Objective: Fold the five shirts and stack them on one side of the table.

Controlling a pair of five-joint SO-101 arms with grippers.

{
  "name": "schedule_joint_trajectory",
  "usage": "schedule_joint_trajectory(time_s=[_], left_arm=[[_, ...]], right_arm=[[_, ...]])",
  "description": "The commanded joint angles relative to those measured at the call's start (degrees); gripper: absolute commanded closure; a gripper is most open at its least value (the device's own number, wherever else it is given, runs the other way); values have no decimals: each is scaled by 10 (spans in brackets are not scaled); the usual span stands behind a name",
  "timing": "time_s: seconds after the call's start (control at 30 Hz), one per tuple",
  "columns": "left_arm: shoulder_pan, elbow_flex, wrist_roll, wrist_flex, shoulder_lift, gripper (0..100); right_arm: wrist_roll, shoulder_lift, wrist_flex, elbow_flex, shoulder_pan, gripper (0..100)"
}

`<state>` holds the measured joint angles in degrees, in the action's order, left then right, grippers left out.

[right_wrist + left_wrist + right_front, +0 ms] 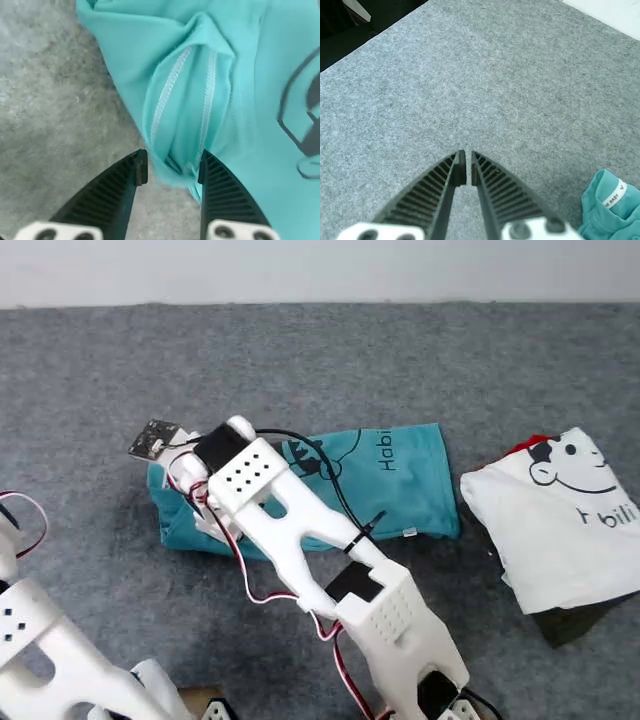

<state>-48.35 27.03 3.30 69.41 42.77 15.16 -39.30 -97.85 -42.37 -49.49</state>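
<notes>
Clearly the teal shirt, lying mid-frame on the table, was soft and limp; the right jaws stood open astride its bunched hem, not gripping it; the left jaws closed, empty.

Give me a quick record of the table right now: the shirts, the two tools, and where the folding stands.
teal shirt: mid-table, folded into a band, not stacked
white shirt: at one side, lying on dark cloth
right tool: open, astride a fold of the teal shirt
left tool: shut, empty, over bare mat
</notes>
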Motion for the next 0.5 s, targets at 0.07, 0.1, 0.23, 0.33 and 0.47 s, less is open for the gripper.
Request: schedule_joint_trajectory(time_s=[0.07,0.1,0.23,0.33,0.47], left_arm=[[4,-2,4,3,4,971],[4,-2,4,3,4,971],[4,-2,4,5,4,971],[4,-2,4,5,4,971],[4,-2,4,5,4,971]], right_arm=[[-5,-51,44,-19,14,824],[-5,-59,48,-21,19,824],[-3,-73,63,-22,41,824],[-2,-69,80,-22,62,824],[-1,-74,91,-22,87,824]])
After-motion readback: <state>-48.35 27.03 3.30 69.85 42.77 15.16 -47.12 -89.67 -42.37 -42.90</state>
